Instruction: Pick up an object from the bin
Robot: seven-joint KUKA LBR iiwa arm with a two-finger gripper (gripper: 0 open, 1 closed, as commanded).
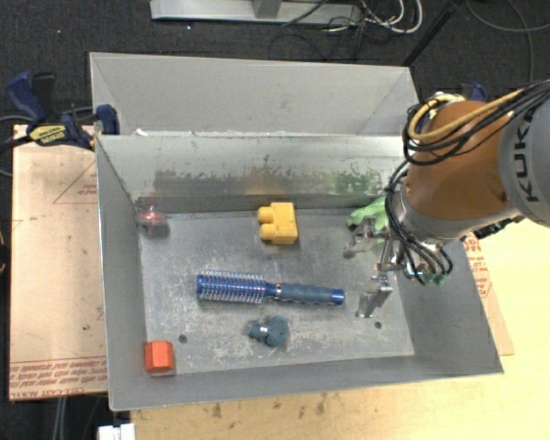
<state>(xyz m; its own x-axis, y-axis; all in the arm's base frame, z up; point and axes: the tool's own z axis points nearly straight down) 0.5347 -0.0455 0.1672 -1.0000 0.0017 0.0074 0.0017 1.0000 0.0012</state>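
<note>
My gripper [368, 276] hangs low over the right side of the bin, open, with nothing between its fingers. One fingertip [374, 304] is close to the floor just right of the handle end of a blue hairbrush [268, 291], which lies across the middle of the bin. The other fingertip [357, 245] stands nearer the back wall. A green crumpled thing [368, 214] lies right behind it at the back right, partly hidden by the arm. A yellow toy block [278, 224] sits by the back wall, left of the gripper.
A small blue-grey thing [270, 332] lies in front of the brush. An orange cube [159, 357] sits in the front left corner and a small pinkish thing [151, 218] at the back left. The arm's orange cover and cables overhang the right wall.
</note>
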